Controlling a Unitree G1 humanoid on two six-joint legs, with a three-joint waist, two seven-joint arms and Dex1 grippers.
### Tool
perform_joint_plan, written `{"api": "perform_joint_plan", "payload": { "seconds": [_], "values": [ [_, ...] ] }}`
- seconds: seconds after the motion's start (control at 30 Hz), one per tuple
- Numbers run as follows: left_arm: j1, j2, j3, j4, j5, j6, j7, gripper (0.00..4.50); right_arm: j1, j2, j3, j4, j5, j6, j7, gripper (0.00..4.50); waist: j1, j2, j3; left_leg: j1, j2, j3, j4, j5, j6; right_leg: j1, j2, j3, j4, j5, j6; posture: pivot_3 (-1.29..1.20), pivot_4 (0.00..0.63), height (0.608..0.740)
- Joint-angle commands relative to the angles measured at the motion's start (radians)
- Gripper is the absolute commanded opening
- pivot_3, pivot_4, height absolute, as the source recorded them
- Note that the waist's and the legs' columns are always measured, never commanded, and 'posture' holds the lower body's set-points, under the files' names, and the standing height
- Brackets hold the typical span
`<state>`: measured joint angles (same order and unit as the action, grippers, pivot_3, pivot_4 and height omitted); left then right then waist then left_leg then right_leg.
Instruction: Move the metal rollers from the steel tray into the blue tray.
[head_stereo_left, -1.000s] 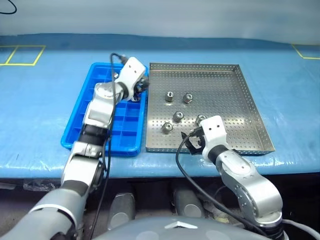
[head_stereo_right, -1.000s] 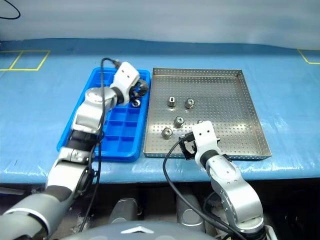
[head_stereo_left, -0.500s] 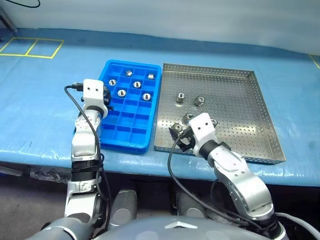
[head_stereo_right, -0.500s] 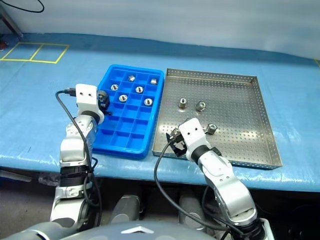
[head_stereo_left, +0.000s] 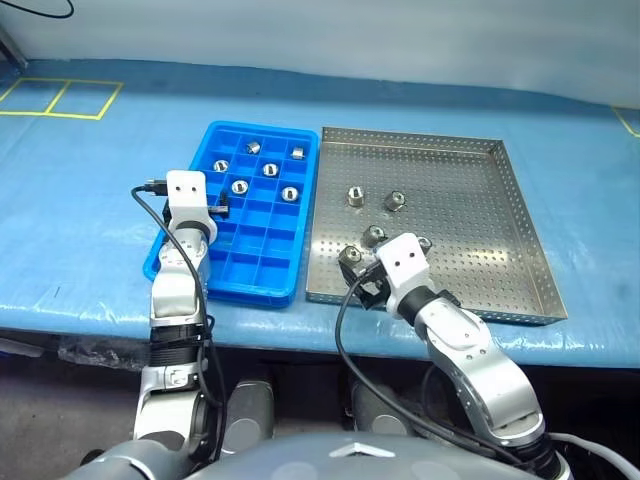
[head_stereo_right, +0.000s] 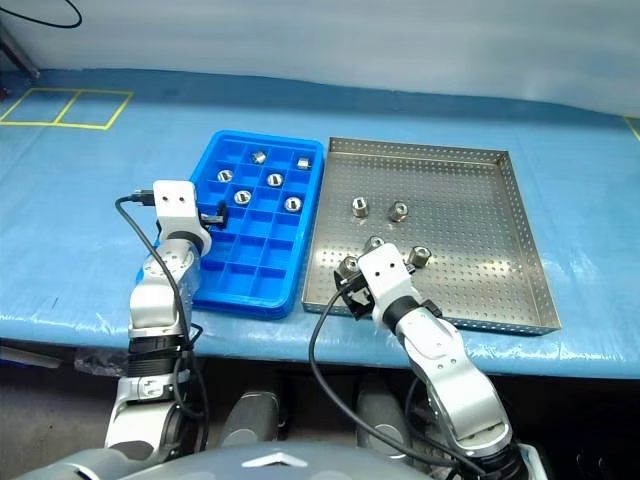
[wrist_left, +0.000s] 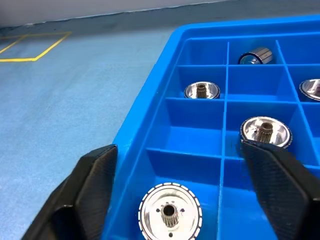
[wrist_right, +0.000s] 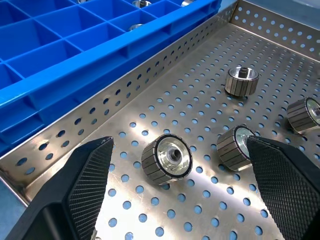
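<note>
Inspector: Since a second ago your left gripper (wrist_left: 170, 200) has pulled back from the far cells of the blue tray (head_stereo_left: 262, 275) to its near-left edge and opened; its jaws now stand wide and empty, with a roller (wrist_left: 170, 216) lying in the cell between them (released there, by the look of it).

Operator: And the right?

Inspector: Your right gripper (wrist_right: 175, 192) hangs spread wide over the near-left corner of the steel tray (head_stereo_left: 500, 300), holding nothing. Five metal rollers remain on the perforated floor. The nearest roller (wrist_right: 167, 159) sits straight ahead, between the fingers, so the right arm is plainly the closer one.

Operator: How does it lie?

Inspector: On its side, ribbed wall on the floor, bored face turned toward the wrist; its axis runs roughly along the gripper's line. The jaws would close across the ribbed wall, I judge.
</note>
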<state>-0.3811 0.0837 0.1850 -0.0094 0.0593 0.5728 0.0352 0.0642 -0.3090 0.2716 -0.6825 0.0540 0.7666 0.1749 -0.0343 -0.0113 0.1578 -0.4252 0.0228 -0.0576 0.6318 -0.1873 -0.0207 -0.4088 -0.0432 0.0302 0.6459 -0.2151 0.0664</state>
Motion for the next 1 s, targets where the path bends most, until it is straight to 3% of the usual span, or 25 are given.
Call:
{"api": "perform_joint_plan", "payload": {
  "seconds": [0.03,0.2,0.43,0.7,1.0],
  "values": [
    [-0.082,-0.005,-0.035,-0.030,-0.056,0.013,-0.059,4.44,-0.003,0.006,-0.022,-0.050,-0.006,-0.019,-0.002,4.50,0.000,0.000,0.000,0.000,0.000,0.000,0.000,0.000,0.000,0.000,0.000,0.000,0.000,0.000,0.000,-0.05,0.150,0.740],
    [-0.295,0.011,-0.152,0.114,-0.126,0.027,-0.280,4.44,-0.008,0.012,-0.027,-0.043,-0.013,-0.014,-0.007,4.50,0.012,-0.001,0.001,-0.004,-0.002,-0.002,0.003,0.001,0.000,0.000,0.000,-0.001,-0.001,0.000,0.000,-0.06,0.150,0.740],
    [-0.583,-0.046,-0.272,0.551,-0.139,-0.023,-0.478,4.44,0.012,0.035,-0.035,-0.049,-0.031,-0.015,-0.036,4.50,-0.015,-0.001,0.001,-0.005,-0.003,-0.001,0.002,0.001,0.000,-0.001,0.000,0.000,-0.002,0.001,0.001,-0.13,0.150,0.740],
    [-0.762,-0.159,-0.262,1.031,-0.098,-0.222,-0.406,4.44,0.057,0.064,-0.040,-0.077,-0.056,-0.020,-0.074,4.50,-0.061,-0.001,0.001,-0.005,-0.002,-0.001,-0.002,0.001,0.001,-0.004,0.000,0.001,-0.003,0.003,0.005,-0.22,0.150,0.740],
    [-0.806,-0.202,-0.233,1.242,-0.058,-0.353,-0.256,4.44,0.087,0.078,-0.040,-0.102,-0.075,-0.015,-0.092,4.50,-0.104,-0.001,0.001,-0.005,-0.003,0.000,-0.003,0.001,0.001,-0.004,0.000,0.003,-0.003,0.003,0.006,-0.26,0.150,0.740]
  ]
}}
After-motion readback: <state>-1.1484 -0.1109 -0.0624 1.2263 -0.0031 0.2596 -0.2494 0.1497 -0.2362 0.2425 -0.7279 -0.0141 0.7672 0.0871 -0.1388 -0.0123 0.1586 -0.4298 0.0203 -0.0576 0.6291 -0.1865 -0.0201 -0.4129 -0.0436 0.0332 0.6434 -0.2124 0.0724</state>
